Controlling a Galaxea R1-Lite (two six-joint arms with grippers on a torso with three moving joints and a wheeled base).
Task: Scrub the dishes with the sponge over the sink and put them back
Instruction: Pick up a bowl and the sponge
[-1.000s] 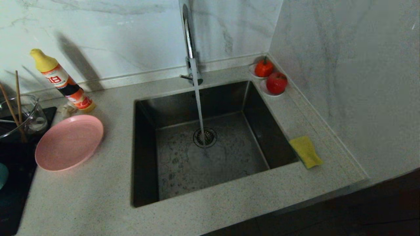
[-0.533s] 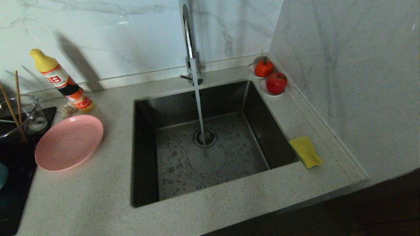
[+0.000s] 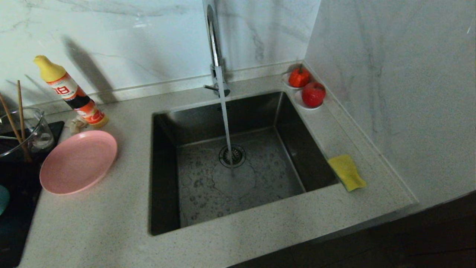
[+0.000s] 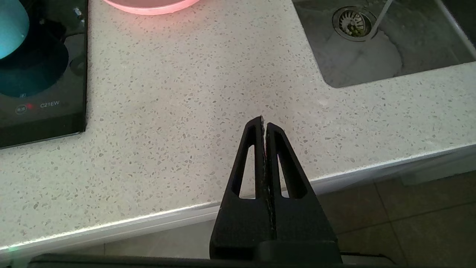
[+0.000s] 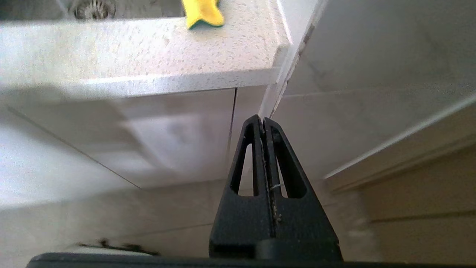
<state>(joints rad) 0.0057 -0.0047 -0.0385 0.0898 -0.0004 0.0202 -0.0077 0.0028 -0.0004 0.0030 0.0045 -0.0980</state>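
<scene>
We see both arms low at the front edge of the speckled pale stone worktop [image 3: 111,223], neither showing in the head view. Our left pincer [image 4: 263,121] has its two black fingers pressed together on nothing and hangs over the worktop's front strip. Ahead of it and to its left lies the wide, shallow, round pink plate [image 3: 78,162], with the small teal-blue round bowl [image 4: 11,26] further left on the black glass hob [image 4: 41,93]. Ahead of this pincer and to its right opens the deep, square, dark stainless-steel sink [image 3: 167,178], where a stream of water [image 3: 225,123] from the tall chrome tap [image 3: 212,44] lands by the round drain strainer [image 3: 232,155].

Our right pincer [image 5: 262,120] is likewise closed and empty, below the worktop's edge and facing the pale cabinet front [image 5: 167,141]. The small rectangular yellow sponge [image 3: 346,172] with a dark green underside lies above and ahead of it, slightly to its left, on the worktop just beside the sink's right rim, well apart from both pincers.
</scene>
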